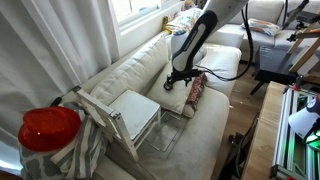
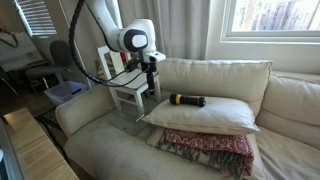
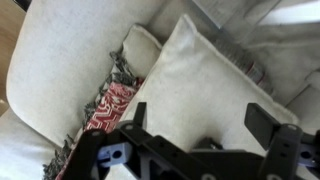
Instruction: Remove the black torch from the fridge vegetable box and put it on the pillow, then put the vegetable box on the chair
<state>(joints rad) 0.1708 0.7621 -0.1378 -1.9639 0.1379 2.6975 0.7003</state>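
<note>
The black torch (image 2: 187, 99) is being shown lying on its side on top of the pillow (image 2: 205, 116), near the middle of the frame in an exterior view. It is not being held by anything. The gripper (image 2: 151, 90) is being held in the air to the left of the torch and a little higher up, over the left edge of the pillow. The two are near each other but not touching.

In the wrist view the gripper (image 3: 198, 140) is being seen along the bottom of the frame, with its two dark fingers (image 3: 131, 128) spread wide and nothing being pinched between them. The pillow is filling the middle of that view. The torch is being mostly hidden there by the gripper, with only a dark end showing.

A red patterned cloth (image 2: 208, 150) is being pressed under the pillow on the sofa (image 2: 110, 150).

The chair (image 2: 126, 88) is being shown at the left end of the sofa. In an exterior view, the fridge vegetable box (image 1: 170, 128) is faintly being made out just right of the chair's seat, lower middle of the frame.
</note>
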